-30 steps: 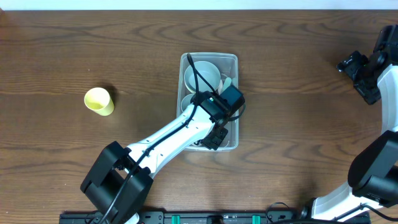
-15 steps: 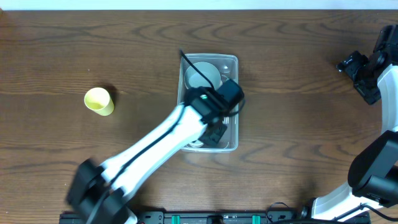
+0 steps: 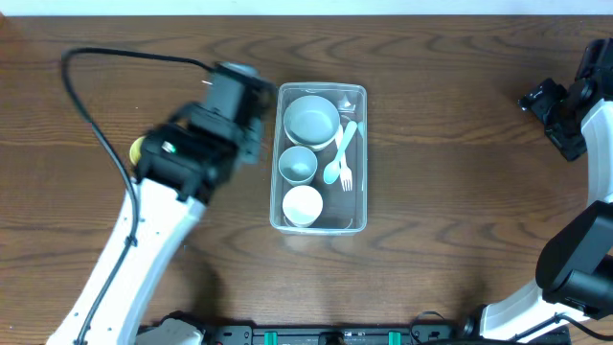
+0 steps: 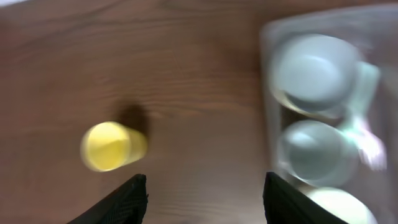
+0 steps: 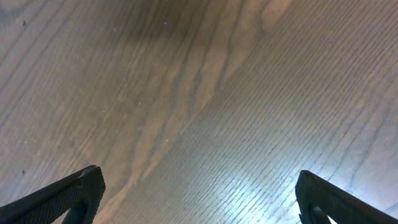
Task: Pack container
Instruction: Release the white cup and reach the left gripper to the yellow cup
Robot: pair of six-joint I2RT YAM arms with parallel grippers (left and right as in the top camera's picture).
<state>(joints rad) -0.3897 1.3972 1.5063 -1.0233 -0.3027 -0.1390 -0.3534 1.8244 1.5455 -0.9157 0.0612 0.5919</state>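
Left gripper (image 4: 202, 199), spread and empty, is swinging left out of the container (image 3: 362, 192), seemingly toward the yellow cup (image 4: 112, 145); right gripper (image 5: 199, 193) is idling spread at right.

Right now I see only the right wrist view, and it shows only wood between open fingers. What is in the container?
Observer: The container holds a large bowl, a small bowl, a white cup, a spoon and a fork.
Operator: Is any item outside it?
Observer: Yes. A yellow cup is on the table to its left, apart from it.
Operator: Where is the left gripper?
Observer: The left gripper is open and empty, above the table between the yellow cup and the container.
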